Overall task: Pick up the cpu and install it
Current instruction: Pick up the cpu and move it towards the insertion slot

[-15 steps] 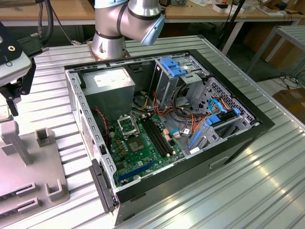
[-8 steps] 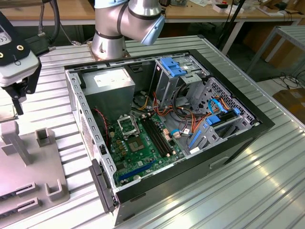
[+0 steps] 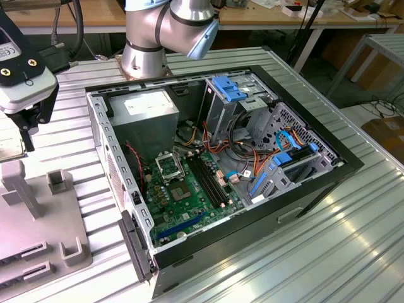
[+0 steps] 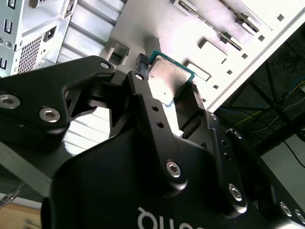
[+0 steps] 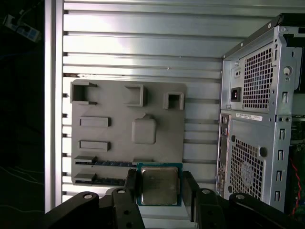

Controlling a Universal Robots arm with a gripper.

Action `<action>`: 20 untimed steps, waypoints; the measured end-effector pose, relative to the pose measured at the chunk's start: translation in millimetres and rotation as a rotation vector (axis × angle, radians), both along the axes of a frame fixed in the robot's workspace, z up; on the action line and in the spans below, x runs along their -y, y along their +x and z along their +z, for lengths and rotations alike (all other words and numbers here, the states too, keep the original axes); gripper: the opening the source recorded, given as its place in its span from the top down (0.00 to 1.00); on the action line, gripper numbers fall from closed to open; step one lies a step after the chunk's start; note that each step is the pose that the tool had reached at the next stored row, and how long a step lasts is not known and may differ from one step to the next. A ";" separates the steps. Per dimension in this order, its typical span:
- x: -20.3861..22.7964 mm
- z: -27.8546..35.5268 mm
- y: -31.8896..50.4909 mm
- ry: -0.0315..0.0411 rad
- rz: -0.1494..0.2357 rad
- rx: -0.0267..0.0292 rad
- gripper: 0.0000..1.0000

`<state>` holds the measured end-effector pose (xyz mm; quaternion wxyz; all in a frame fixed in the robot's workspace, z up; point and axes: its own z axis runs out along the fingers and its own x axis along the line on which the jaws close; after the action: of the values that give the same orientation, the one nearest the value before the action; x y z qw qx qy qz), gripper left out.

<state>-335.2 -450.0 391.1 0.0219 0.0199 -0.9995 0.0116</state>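
Observation:
The cpu [image 5: 158, 185] is a small square chip with a silver-grey top and a green rim. It sits between my gripper's [image 5: 159, 187] two black fingers, which are shut on its opposite edges. In the second wrist view the cpu [image 4: 167, 82] shows from the side, clamped in the gripper [image 4: 167, 75]. In the exterior view the gripper [image 3: 25, 136] hangs at the far left above the grey fixture plate [image 3: 38, 227], with the cpu [image 3: 9, 147] held well off it. The silver-framed socket [image 3: 169, 165] lies on the green motherboard [image 3: 189, 205] inside the open case.
The open computer case [image 3: 315, 183] fills the middle of the ribbed metal table [image 3: 353, 252], its back panel [image 5: 257, 119] close beside the fixture plate [image 5: 109, 129]. Raised grey blocks [image 3: 57, 180] stand on the plate. The arm's base [image 3: 145, 57] stands behind the case.

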 end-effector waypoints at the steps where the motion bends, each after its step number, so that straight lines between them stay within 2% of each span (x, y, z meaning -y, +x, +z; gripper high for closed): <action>1: -0.1 0.0 0.1 0.0000 0.000 0.0000 0.53; 20: 0.0 0.0 12.8 0.0000 0.000 0.0000 0.53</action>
<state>-322.4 -450.0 391.1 0.0219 0.0199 -0.9995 0.0116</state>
